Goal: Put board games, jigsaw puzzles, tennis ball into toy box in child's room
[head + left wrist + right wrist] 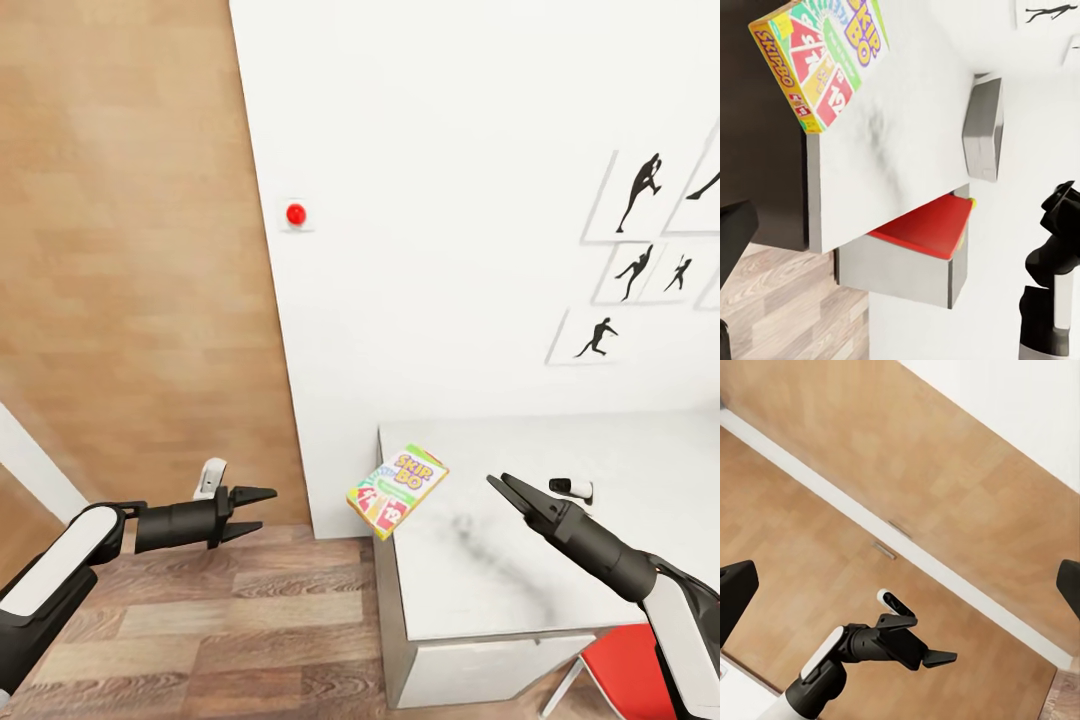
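While both grippers hang empty, SKIP BO box point(397, 491) overhanging table point(560, 560) corner.

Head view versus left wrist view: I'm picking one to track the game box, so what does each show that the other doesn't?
Head view alone: the left hand with open fingers over the wood floor, the right hand above the table, a red button on the wall.

Left wrist view alone: the lettering on the game box's side.

Both: the SKIP BO box overhanging the table's corner, and the silhouette pictures.
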{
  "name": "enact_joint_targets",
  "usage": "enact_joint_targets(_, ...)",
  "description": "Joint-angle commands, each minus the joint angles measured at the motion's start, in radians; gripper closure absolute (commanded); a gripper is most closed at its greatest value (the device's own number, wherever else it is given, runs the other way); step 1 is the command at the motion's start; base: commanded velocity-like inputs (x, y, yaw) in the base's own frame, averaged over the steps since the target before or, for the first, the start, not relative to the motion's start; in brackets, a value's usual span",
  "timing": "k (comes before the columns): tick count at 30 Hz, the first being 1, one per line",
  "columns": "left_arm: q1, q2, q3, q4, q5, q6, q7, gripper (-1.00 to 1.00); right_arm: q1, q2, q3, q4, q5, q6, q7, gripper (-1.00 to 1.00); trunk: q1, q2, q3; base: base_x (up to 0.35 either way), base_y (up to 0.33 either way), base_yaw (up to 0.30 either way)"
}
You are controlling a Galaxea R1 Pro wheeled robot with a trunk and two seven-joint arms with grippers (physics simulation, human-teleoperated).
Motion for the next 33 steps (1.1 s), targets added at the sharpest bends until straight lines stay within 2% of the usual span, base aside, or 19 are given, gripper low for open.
enact_joint_targets(1, -0.001, 0.001, -0.001, 0.0, 0.0, 0.001, -0.002, -1.0, -0.001, 0.0, 0.0, 0.0, -0.002, 0.005, 0.001, -1.0, 0.001, -0.002, -0.002, 0.031, -0.019, 0.0)
enact_joint_targets(10, -0.001, 0.0, -0.002, 0.0, -0.001, 0.001, -0.002, -1.0, -0.001, 0.0, 0.0, 0.0, -0.002, 0.005, 0.0, -1.0, 0.001, -0.002, -0.002, 0.036, -0.025, 0.0)
enact_joint_targets(19, -0.001, 0.0, -0.002, 0.0, -0.001, 0.001, -0.003, -1.0, -0.001, 0.001, 0.001, 0.0, -0.002, 0.005, -0.001, -1.0, 0.001, -0.002, -0.002, 0.163, -0.123, 0.0)
enact_joint_targets(33, -0.001, 0.0, -0.001, 0.0, -0.001, 0.001, -0.002, -1.0, -0.001, 0.001, 0.006, 0.0, -0.002, 0.005, -0.003, -1.0, 0.001, -0.002, -0.002, 0.146, -0.014, 0.0)
